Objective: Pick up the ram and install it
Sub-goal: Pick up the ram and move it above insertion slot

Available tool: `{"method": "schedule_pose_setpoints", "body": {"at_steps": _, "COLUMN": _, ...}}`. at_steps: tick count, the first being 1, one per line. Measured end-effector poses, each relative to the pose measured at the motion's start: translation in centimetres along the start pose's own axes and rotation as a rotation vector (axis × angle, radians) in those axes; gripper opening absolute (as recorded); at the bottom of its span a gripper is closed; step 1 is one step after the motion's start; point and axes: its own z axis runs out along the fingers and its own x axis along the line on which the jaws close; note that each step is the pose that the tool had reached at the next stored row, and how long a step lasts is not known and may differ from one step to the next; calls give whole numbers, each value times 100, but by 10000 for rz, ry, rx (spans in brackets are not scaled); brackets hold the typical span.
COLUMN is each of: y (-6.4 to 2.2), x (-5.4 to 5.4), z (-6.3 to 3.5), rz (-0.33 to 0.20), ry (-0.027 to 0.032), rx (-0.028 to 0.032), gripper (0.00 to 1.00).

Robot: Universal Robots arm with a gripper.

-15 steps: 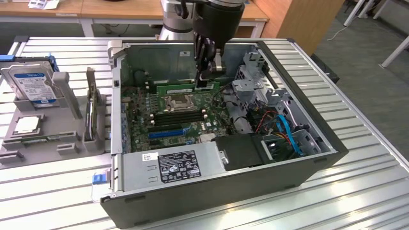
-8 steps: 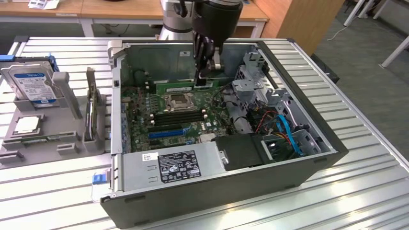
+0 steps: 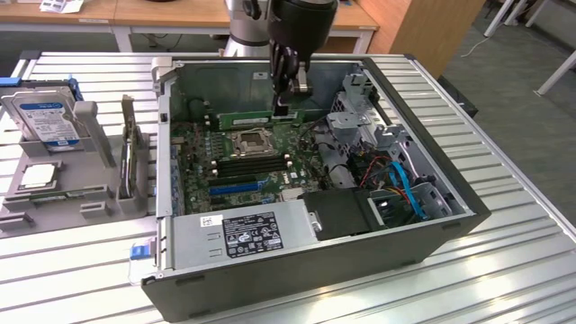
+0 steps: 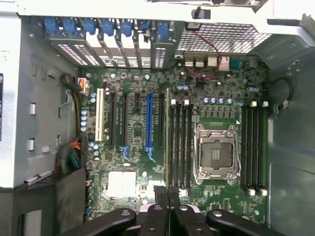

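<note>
Green and thin, the ram [image 3: 255, 120] is pinched between the fingers [image 4: 175, 199] of the gripper [image 3: 282, 106], which reaches down from the upper middle of the exterior view into the open computer case [image 3: 450, 226]. We see the stick lying level and lengthwise across that picture, showing just above the CPU socket [image 3: 255, 140] of the green motherboard [image 3: 202, 145], while a bank of black memory slots [image 3: 247, 165] lies just below the socket. Whether the ram's lower edge touches the board we cannot tell. From the wrist view we look past the gripper [image 4: 167, 196] at the ram [image 4: 168, 142] edge-on. It is a narrow line that runs parallel to the memory slots [image 4: 180, 142] and just beside them, between those slots and a long blue slot [image 4: 149, 125]. The CPU socket [image 4: 216, 152] lies on the other side of that bank, with a second bank of slots [image 4: 252, 145] beyond it. In the lower middle of the exterior view a grey power supply [image 3: 252, 233] with a black label sits at the near end of the case, and blue cables [image 3: 409, 192] curl towards the exterior view's right of it. At the exterior view's left, outside the case, a grey fixture [image 3: 90, 202] on the slatted metal tabletop [image 3: 513, 263] holds a hard drive [image 3: 45, 115] with a blue label, an upright expansion card [image 3: 128, 152] and a small square chip [image 3: 36, 177].
</note>
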Motion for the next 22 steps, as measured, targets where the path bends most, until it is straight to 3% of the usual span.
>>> {"method": "schedule_pose_setpoints", "body": {"at_steps": 15, "y": 1, "x": -216, "z": 23, "rz": 0, "ry": -1, "rx": 0, "gripper": 12}}
{"method": "schedule_pose_setpoints", "body": {"at_steps": 22, "y": 1, "x": -238, "z": 25, "rz": -1, "ry": 0, "rx": 0, "gripper": 12}}
